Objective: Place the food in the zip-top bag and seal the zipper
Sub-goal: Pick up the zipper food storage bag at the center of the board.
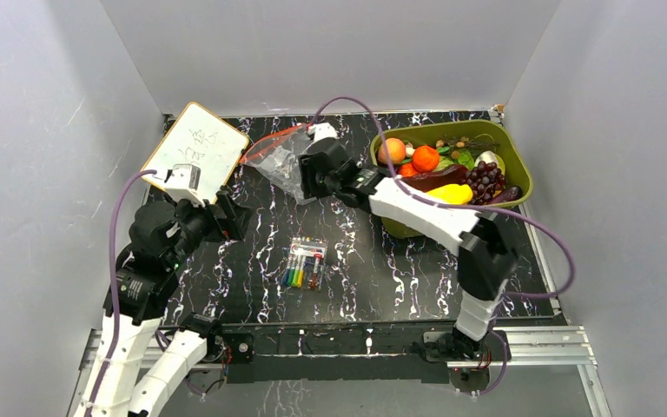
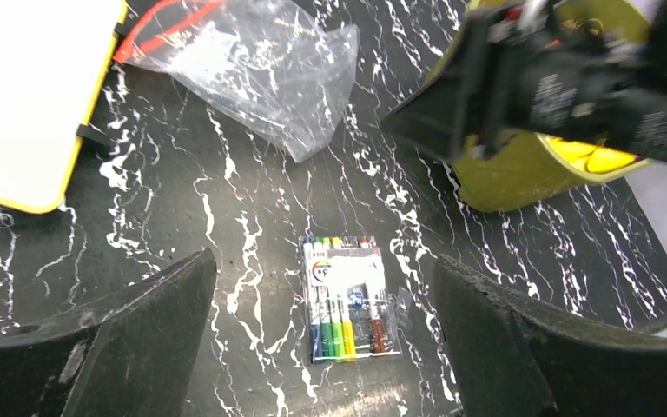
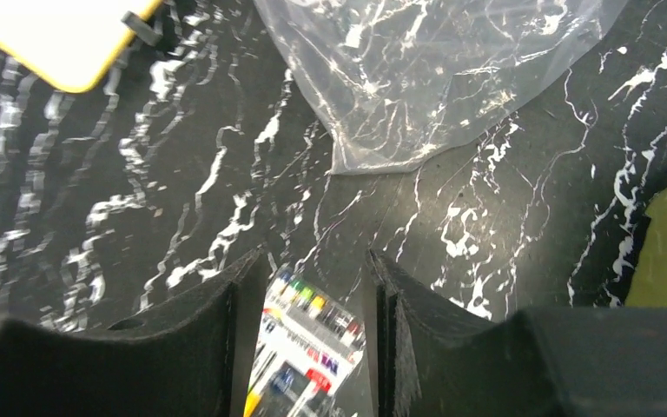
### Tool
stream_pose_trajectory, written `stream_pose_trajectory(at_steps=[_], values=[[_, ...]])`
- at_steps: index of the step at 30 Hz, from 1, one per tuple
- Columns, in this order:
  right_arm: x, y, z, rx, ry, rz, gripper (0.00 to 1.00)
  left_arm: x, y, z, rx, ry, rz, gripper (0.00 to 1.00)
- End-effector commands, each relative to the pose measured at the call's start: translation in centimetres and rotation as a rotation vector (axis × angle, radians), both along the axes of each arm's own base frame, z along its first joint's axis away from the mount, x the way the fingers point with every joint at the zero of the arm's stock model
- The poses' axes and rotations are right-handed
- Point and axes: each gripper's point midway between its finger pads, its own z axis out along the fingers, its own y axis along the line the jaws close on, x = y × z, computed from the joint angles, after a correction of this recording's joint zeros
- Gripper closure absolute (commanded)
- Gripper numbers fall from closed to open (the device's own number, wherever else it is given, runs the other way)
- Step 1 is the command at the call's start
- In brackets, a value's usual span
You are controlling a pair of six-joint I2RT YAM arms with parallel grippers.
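With the right arm's fingers (image 3: pixel 226 330) parted only a little and gripping nothing, poised just short of the closed bottom corner of the clear crinkly plastic zip-top bag (image 3: pixel 434 78); with the left arm's fingers (image 2: pixel 139 321) spread wide, likewise empty, well to the near-left of the bag. Flat on the black white-veined worktop (image 1: pixel 382 261), that bag, with its thin red-orange zipper strip (image 2: pixel 161 30) at the far-left end, beside the yellow-edged whiteboard (image 1: pixel 195 148). All of the small plastic toy food (image 1: pixel 439 165) to the right of the bag, heaped in the olive-green plastic bin (image 1: pixel 517 165); none inside the bag. Likely trouble: pinching the sealed corner instead of the mouth, so dragging or bunching the slippery film without opening it. Also a chance of so narrow a gap skating over flat film and catching nothing. On the near side of the bag, a clear pack of coloured markers (image 2: pixel 347 300), easy to snag by mistake. Without a second hold at the mouth, probable collapse of the opening under the first fruit.
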Motion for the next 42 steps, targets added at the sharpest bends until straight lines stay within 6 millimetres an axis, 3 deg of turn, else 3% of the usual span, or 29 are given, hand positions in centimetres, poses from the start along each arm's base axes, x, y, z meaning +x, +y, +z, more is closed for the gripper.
stream_pose_trajectory(at_steps=[1,10,19,33,40,42], values=[[3.5,2.4,-0.2,-0.038,-0.092,-0.018,0.59,0.0,1.5,1.8,0.031,-0.063,0.059,0.06],[6.3,5.6,-6.6,-0.121,-0.074,0.030,0.59,0.1,1.2,-0.3,0.065,-0.072,0.024,0.02],[7.6,8.2,-10.7,-0.165,-0.037,0.095,0.58,0.3,1.5,0.8,0.030,-0.102,0.061,0.02],[9.2,6.9,-13.6,-0.298,-0.090,0.076,0.63,0.7,1.5,-0.4,0.041,-0.078,0.070,0.02],[8.5,6.7,-12.3,-0.303,-0.105,0.122,1.00,0.4,0.0,-1.2,0.041,-0.071,-0.033,0.03],[7.7,6.7,-11.3,-0.283,-0.100,0.153,1.00,0.3,-0.4,-1.3,0.037,-0.070,-0.054,0.04]])
